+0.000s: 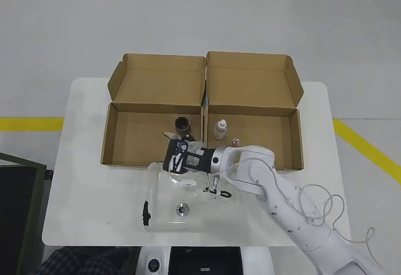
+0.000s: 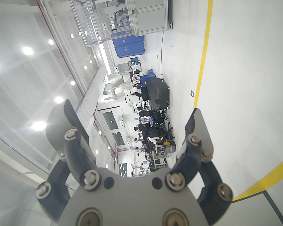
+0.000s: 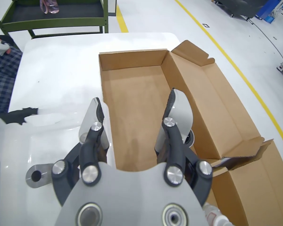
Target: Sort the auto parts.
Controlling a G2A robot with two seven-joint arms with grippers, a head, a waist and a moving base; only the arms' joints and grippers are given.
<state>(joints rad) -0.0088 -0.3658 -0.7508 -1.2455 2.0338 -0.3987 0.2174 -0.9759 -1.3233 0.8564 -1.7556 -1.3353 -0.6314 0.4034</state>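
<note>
**Table** (image 1: 90,172): white, with rounded corners. Two open cardboard boxes are set side by side on the far half. A clear tray (image 1: 160,221) is set just in front of them.

**Left box** (image 1: 138,141): the lid is folded back. One brown cylindrical part (image 1: 181,124) is held inside, near the far wall and toward the wall next to the other box.

**Right box** (image 1: 269,141): the lid is folded back. A white bottle (image 1: 220,128) is stood at the end nearest the left box. A small metal part (image 1: 235,141) is placed just beside the bottle and apart from it. Reddish print is seen on the bottle in the right wrist view, but it is too small to be read.

**Clear tray, contents**: a round metal part (image 1: 181,210) is placed near the middle. A black part (image 1: 145,213) is laid at the tray's left end.

**Right gripper** (image 1: 179,157): it is held above the near wall of the left box, close to the corner next to the right box, between the tray and the brown cylindrical part. Its jaws are set wide apart, and only bare box floor is seen between the fingertips (image 3: 97,109).

**Left gripper** (image 2: 132,109): it is pointed away from the table toward the room. Its jaws are spread apart with nothing between them.
</note>
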